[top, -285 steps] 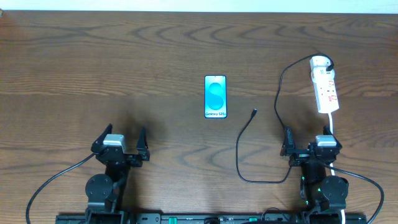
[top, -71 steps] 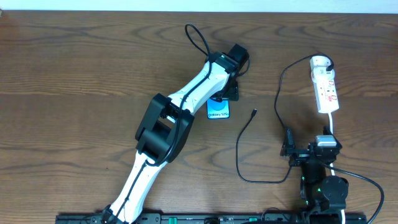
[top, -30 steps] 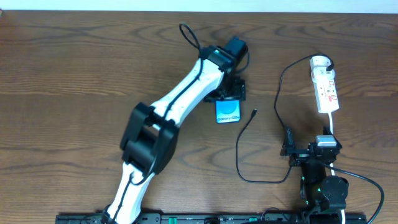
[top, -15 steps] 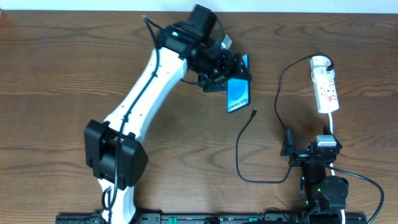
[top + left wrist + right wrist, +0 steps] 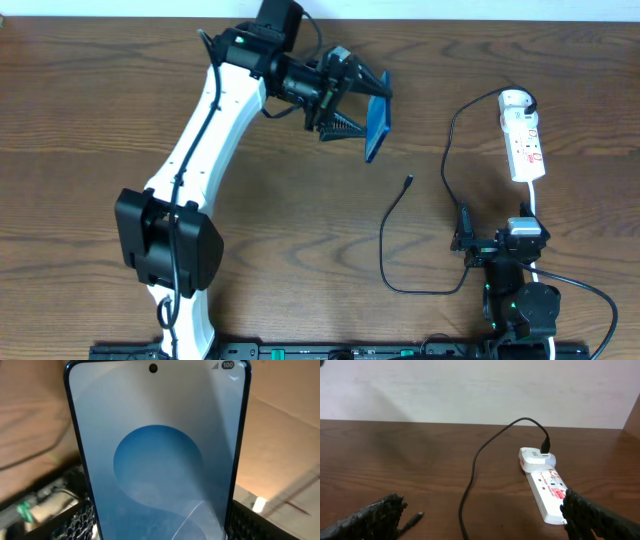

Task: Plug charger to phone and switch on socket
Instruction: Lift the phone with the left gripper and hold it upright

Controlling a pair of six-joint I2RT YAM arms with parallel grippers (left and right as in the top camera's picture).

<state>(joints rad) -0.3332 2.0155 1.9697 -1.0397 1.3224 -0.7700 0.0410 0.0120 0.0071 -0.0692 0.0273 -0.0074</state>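
My left gripper [image 5: 352,100] is shut on the phone [image 5: 378,128] and holds it above the table, tilted on its edge. In the left wrist view the phone [image 5: 160,460] fills the frame, clamped at its sides between my fingers [image 5: 75,520]. The charger's small connector [image 5: 409,182] lies loose on the table below the phone. Its black cable [image 5: 384,250] loops round to the plug [image 5: 527,100], seated in the rounded end of the white socket [image 5: 523,140]. My right gripper [image 5: 495,238] is open and empty, near the table's front, with the socket [image 5: 547,490] and the connector [image 5: 414,519] ahead of it.
The socket's white cord [image 5: 532,200] runs down past my right gripper. The charger cable [image 5: 475,460] crosses the wood between my right fingers. A pale wall [image 5: 470,385] stands behind the table's far edge.
My left gripper has lifted the phone off the table, carried it up and to the right, and turned it from flat onto its edge. The right arm has not moved.
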